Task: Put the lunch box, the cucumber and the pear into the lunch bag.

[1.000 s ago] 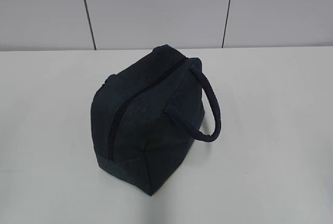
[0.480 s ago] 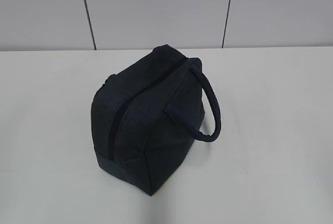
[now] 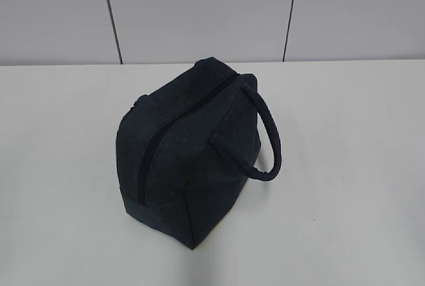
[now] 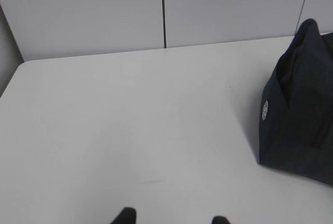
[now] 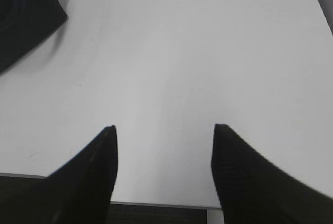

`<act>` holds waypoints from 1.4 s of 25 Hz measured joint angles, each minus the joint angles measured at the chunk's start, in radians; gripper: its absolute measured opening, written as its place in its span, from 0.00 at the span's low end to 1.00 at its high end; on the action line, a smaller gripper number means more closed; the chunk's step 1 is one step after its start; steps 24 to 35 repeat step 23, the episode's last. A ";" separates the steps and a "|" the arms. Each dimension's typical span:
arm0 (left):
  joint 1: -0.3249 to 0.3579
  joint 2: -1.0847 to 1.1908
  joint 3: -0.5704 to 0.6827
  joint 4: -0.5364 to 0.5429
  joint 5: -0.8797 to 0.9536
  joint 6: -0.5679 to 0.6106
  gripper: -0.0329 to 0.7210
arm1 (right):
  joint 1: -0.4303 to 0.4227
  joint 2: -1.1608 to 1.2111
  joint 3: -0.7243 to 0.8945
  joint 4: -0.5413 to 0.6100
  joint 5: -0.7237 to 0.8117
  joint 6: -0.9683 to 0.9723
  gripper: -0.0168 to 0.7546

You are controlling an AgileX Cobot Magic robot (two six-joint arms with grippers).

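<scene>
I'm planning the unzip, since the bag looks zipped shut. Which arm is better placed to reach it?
Neither clearly. The lunch bag sits mid-table; the left gripper and right gripper are both open and clear of it.

The loop handle (image 3: 265,140) of the lunch bag (image 3: 186,160) seems to have sagged a tiny bit lower and closer to the bag's side; the shift is very small and hard to be sure of.
</scene>
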 joint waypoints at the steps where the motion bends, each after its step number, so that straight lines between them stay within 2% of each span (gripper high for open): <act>1: 0.013 0.000 0.000 -0.005 0.000 0.000 0.40 | -0.008 0.000 0.000 0.000 0.000 0.000 0.60; 3: 0.038 0.000 0.000 0.000 0.000 0.000 0.40 | -0.031 0.000 0.000 0.000 0.000 0.000 0.60; 8: 0.046 0.000 0.000 0.000 0.000 0.000 0.40 | -0.059 0.000 0.000 0.000 0.000 0.000 0.60; 35: 0.046 0.000 0.000 0.000 0.000 0.000 0.40 | -0.059 0.000 0.000 0.000 0.000 0.000 0.60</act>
